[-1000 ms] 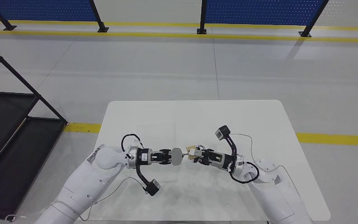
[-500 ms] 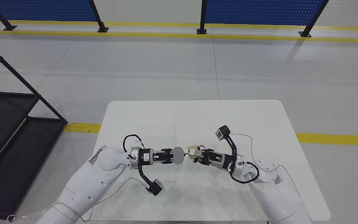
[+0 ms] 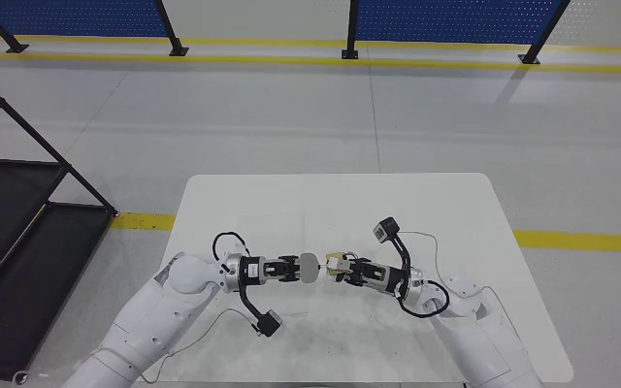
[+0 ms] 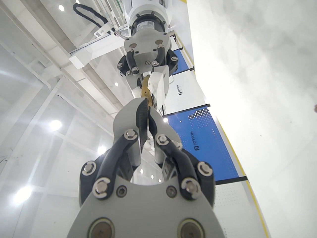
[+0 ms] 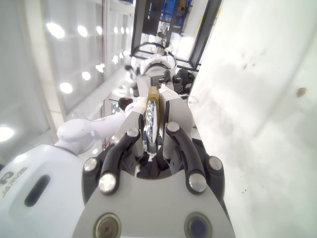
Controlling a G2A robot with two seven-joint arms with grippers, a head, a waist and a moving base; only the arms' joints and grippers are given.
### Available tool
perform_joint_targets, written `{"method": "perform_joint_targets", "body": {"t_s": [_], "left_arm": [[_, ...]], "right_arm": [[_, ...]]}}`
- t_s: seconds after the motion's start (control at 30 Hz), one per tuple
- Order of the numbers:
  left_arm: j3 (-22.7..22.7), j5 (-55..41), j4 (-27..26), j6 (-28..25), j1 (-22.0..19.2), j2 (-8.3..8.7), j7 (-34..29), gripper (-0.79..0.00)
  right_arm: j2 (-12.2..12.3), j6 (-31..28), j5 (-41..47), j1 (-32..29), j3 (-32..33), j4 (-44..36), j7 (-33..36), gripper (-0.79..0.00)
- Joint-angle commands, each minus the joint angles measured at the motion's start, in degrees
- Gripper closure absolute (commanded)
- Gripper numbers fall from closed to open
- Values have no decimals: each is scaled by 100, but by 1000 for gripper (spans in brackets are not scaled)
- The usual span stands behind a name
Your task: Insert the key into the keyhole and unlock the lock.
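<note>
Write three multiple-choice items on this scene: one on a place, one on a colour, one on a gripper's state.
1. The left gripper and right gripper meet: A over the table; B under it; C beyond its far edge.
2. The lock has a rim that is: A red; B brass-coloured; C blue.
3. The left gripper is: A wide open; B shut on the key; C lying flat.
Answers: 1A, top view shows both over the table; 2B, right wrist view shows a golden edge; 3B, its fingers pinch the key.

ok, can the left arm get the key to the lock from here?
Likely yes: the left gripper, shut on the key, faces the lock in the right gripper head on, with nothing between. Exact alignment can't be seen.
</note>
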Motion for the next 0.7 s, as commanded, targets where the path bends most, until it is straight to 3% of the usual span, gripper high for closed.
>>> {"method": "perform_joint_targets", "body": {"t_s": [0.0, 0.67], "left_arm": [[7, -3, -4, -21, -5, -1, -1, 0], [72, 195, -126, -23, -4, -19, -212, 0]], "right_arm": [[0, 0, 0, 0, 0, 0, 0, 0], [0, 0, 0, 0, 0, 0, 0, 0]]}}
